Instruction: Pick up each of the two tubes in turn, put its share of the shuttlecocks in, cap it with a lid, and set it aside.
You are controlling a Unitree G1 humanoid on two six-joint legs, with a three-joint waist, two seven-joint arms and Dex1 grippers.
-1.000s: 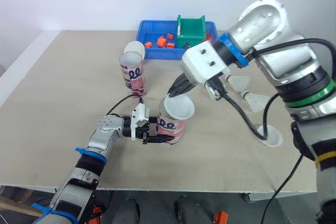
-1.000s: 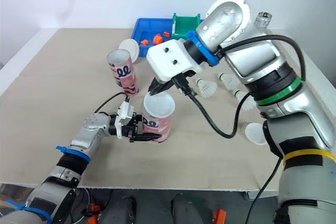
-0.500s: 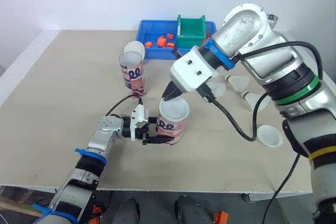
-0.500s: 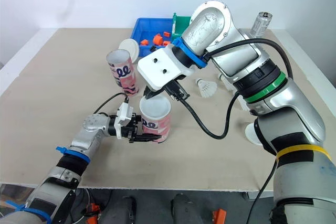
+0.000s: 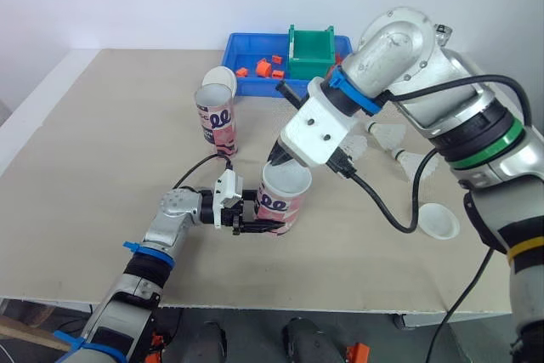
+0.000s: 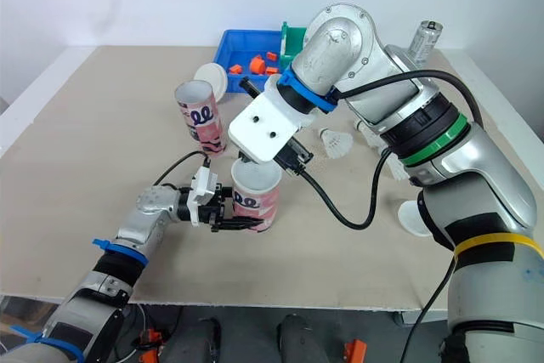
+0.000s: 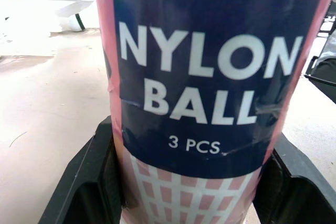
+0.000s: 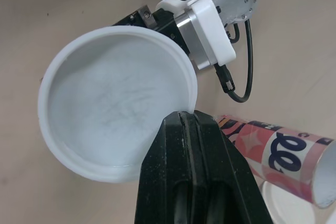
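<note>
Right gripper (image 8: 187,121): two black fingers pressed together on the rim of a round white plastic lid (image 8: 113,103), pressing down on it at one edge. The lid's hollow face is turned up toward the wrist. The lid lies across the mouth of a pink cylindrical tube with a navy label (image 5: 280,203); cannot tell whether it is fully seated.

Left gripper (image 5: 268,217): fingers clamped on the lower part of that same tube, one on each side. The tube stands upright near the middle of the beige table (image 5: 102,125). Label reads "NYLON BALL, 3 PCS".

Outward from the held tube:
- 11 o'clock, near: second pink tube (image 5: 215,116), upright, mouth open. A second white lid (image 5: 223,79) leans just behind it.
- 12 o'clock, at the far table edge: blue plastic tray (image 5: 246,43) holding small orange pieces (image 5: 265,66), and a green open bin (image 5: 310,48).
- 2 o'clock: loose white shuttlecocks (image 5: 391,135) lying on the table.
- 3 o'clock, well apart: third white lid (image 5: 438,220), flat on the table.
</note>
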